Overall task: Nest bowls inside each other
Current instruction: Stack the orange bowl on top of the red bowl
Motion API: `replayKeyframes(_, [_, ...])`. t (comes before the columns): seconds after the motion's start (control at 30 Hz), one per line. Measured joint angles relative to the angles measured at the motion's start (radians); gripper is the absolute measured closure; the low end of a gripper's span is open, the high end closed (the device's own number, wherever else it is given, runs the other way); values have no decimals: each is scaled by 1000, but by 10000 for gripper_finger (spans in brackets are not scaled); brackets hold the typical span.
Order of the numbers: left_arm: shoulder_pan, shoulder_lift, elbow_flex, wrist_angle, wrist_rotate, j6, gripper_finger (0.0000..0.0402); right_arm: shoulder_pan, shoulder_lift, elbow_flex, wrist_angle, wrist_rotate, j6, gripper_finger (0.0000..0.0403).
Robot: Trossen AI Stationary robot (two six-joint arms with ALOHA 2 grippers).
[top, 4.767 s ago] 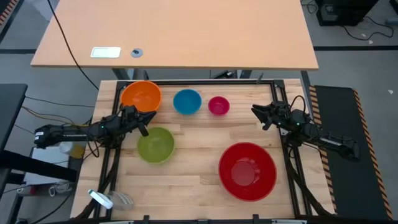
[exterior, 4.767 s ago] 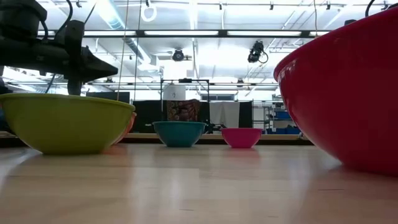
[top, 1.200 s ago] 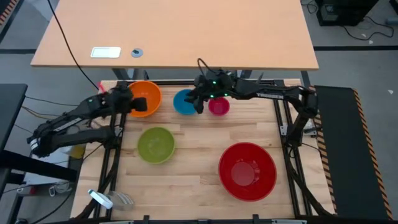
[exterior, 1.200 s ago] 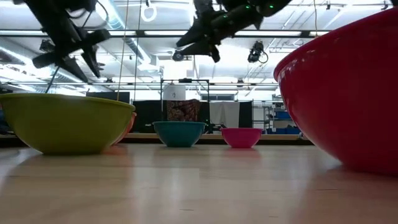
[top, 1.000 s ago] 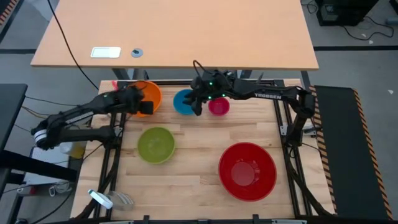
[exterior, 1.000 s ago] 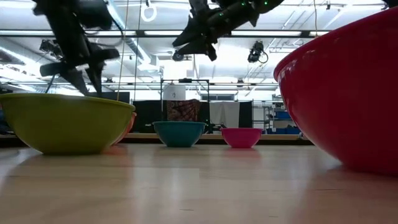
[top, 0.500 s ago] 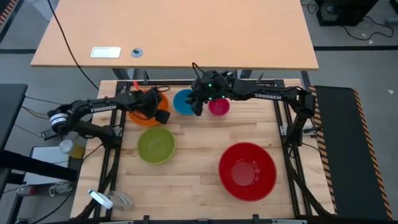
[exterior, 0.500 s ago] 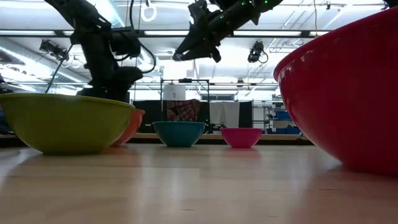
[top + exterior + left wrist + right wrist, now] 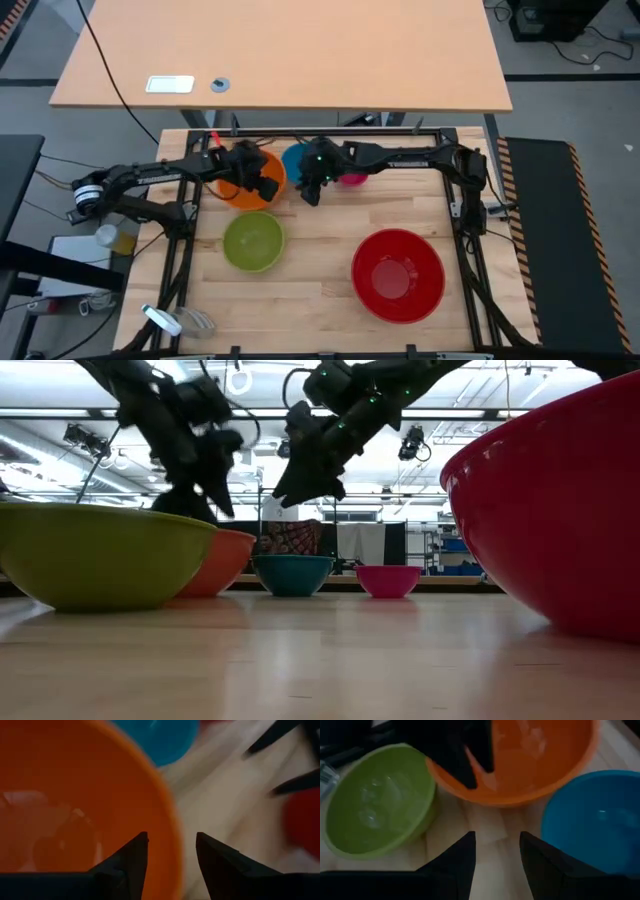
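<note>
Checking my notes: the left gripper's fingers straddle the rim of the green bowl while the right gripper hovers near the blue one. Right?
Not quite. In the left wrist view the left gripper's fingers straddle the rim of the orange bowl, not the green bowl. The right gripper does hover near the blue bowl.

Both arms reach in over the far half of the bench, stretched toward each other from the two sides. The left arm comes in from the left edge, its pincer (image 9: 262, 184) pointing down with the fingers (image 9: 134, 855) parted. The right arm extends from the right side across the back, bent down at the wrist, its pincer (image 9: 311, 192) just beside the left one, fingers (image 9: 462, 860) also parted.
</note>
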Motion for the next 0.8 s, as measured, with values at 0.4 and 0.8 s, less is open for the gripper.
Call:
replayKeyframes(0.4, [-101,-380,1,-103,-220,-122,230,57,99,78,107,44,24,238])
replayKeyframes(0.8, [-123,-475,0,-132,-285,-180,230,57,384,580,-280,263,-34,178])
